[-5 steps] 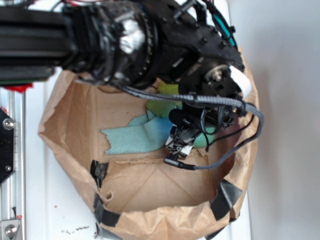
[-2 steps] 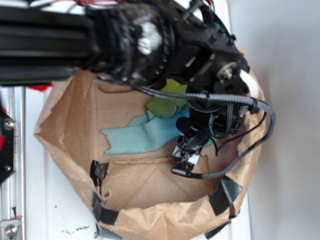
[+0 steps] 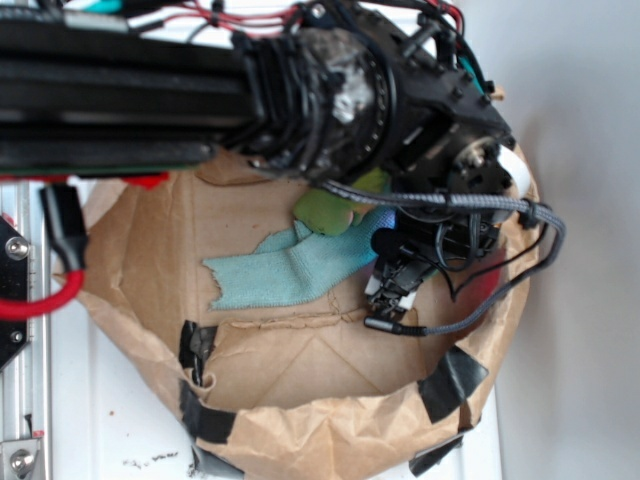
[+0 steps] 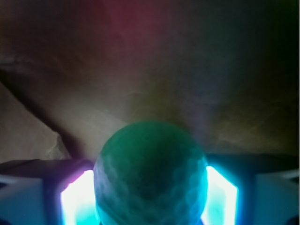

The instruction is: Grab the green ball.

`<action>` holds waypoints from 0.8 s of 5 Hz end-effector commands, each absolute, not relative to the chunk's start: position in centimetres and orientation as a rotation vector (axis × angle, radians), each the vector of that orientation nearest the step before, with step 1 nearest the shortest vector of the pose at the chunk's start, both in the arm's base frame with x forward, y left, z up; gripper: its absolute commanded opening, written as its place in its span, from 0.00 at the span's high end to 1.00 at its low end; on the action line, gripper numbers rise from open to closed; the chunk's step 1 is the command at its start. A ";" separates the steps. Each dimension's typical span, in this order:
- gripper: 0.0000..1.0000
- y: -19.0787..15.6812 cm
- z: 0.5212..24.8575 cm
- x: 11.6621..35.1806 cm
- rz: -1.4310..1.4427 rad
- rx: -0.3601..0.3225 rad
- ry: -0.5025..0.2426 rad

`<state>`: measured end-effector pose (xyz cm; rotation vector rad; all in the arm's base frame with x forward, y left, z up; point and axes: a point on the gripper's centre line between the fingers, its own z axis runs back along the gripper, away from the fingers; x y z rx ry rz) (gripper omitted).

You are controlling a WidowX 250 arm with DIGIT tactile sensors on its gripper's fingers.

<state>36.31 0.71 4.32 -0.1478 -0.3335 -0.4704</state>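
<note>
Since the gripper (image 4: 150,197) inside the paper bag (image 3: 300,430) is closed around the ball (image 4: 150,176), only lifting remains.

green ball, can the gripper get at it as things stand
Probably yes, it seems there already. In the wrist view the green ball sits between the gripper fingers, nothing between them and it. Whether they press on it can't be told.
</note>
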 end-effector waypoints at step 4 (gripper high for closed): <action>1.00 2.6 14.4 34.2 -0.322 -0.181 -0.363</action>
